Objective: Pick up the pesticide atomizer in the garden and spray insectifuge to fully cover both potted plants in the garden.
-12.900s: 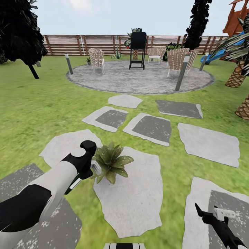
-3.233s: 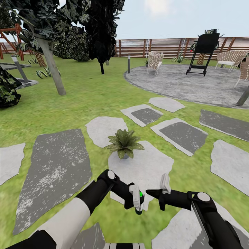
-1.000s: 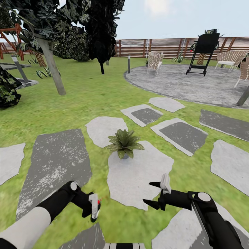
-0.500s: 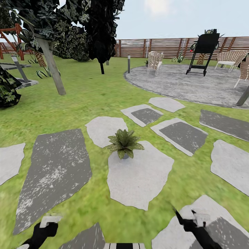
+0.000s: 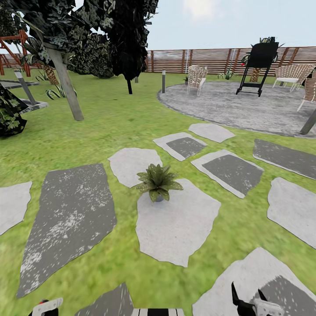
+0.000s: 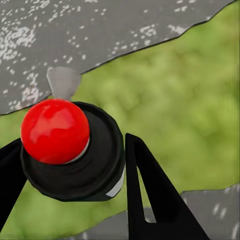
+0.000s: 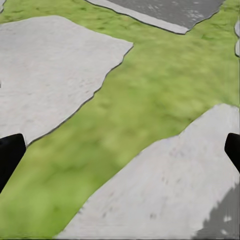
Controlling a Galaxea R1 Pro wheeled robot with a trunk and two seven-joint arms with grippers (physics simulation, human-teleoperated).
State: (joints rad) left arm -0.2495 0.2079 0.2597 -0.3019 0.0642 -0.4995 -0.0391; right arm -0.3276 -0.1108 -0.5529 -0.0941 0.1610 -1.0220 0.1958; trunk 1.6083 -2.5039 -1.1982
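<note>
A potted plant (image 5: 158,181), a low rosette of pointed green leaves in a tiny grey pot, stands on the far edge of a pale stepping stone (image 5: 175,228) in the middle of the garden lawn. My left gripper (image 5: 41,310) is low at the near left edge, shut on the pesticide atomizer (image 5: 47,305). The left wrist view looks down the atomizer (image 6: 70,150) end-on: a black round cap with a red ball, held between the black fingers (image 6: 150,200). My right gripper (image 5: 248,300) hangs open and empty over a near-right stone, and my right gripper (image 7: 120,150) also appears with its tips far apart.
Grey and white stepping stones (image 5: 66,215) lie across the lawn. The round paved patio (image 5: 237,105) at the far right holds a black grill (image 5: 259,66) and wicker chairs (image 5: 196,78), backed by the slatted fence (image 5: 210,60). Trees (image 5: 66,83) stand at the left.
Both arms have dropped back toward the view's near edge within the last second. The left still holds the atomizer, whose light went from green to red. The plant has not moved.
</note>
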